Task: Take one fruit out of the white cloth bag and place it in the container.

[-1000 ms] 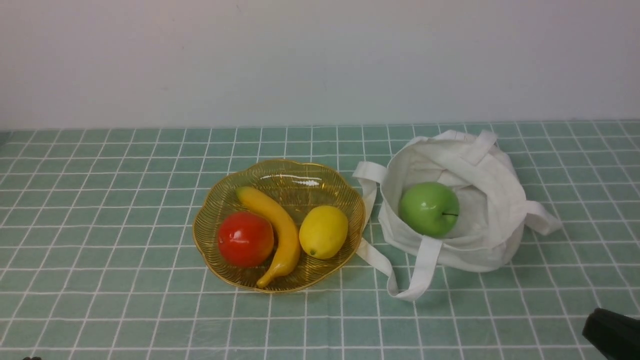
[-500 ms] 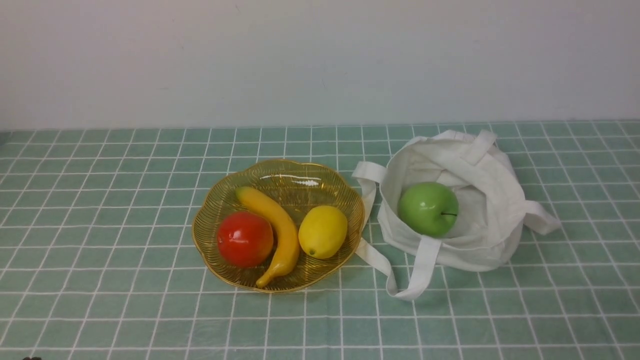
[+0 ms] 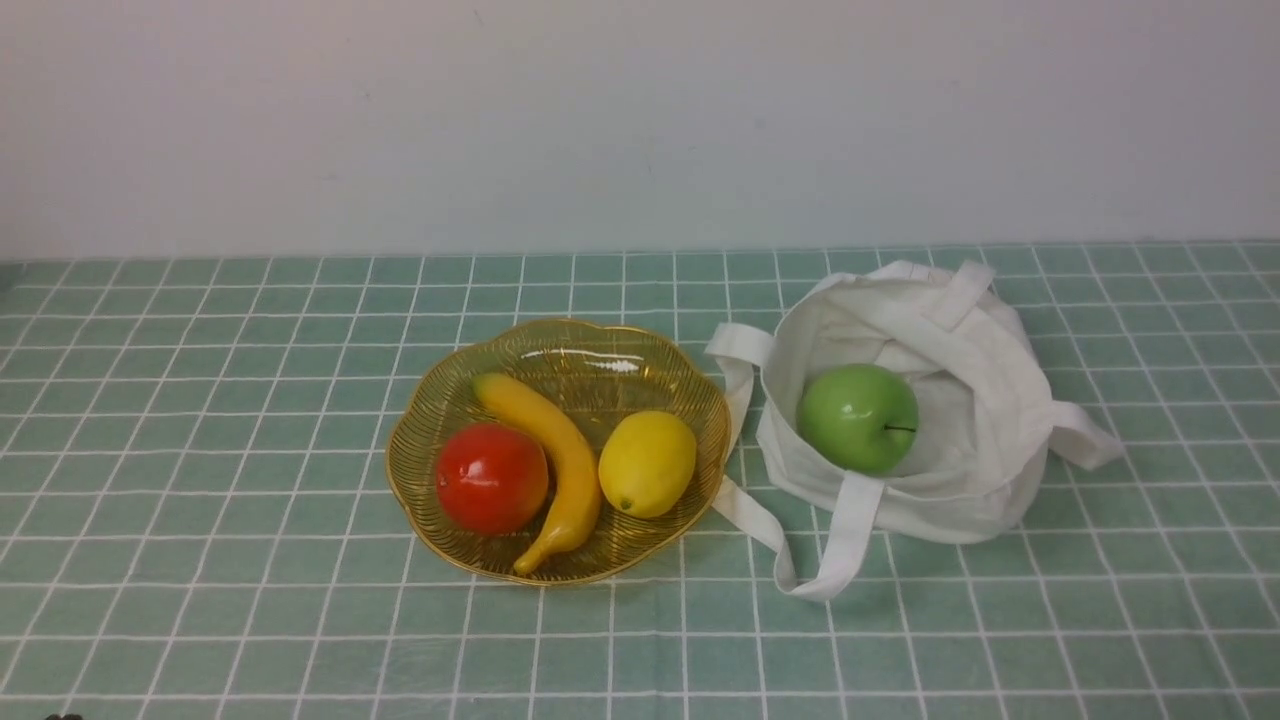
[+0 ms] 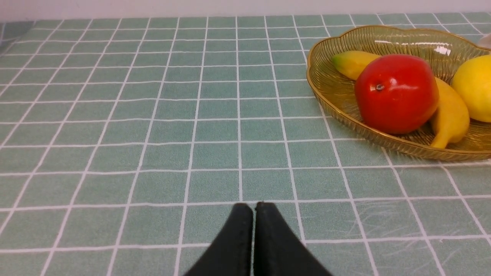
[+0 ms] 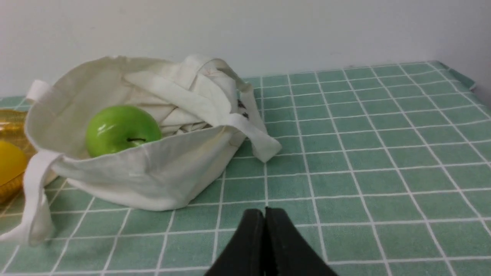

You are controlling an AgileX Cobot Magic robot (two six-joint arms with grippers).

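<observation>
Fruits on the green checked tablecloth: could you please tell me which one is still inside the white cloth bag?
The glossy green apple; it sits in the open white cloth bag, whereas the others lie in the amber ribbed bowl.

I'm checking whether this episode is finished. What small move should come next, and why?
Probably none beyond keeping both arms parked: the red fruit already rests in the amber bowl, and both the left gripper and right gripper are shut and empty.

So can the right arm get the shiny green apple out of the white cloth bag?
Probably yes. The shiny green apple sits uncovered in the white cloth bag, whose mouth gapes open. No strap lies over it, though the right arm's fingers are shut and must open first.
</observation>
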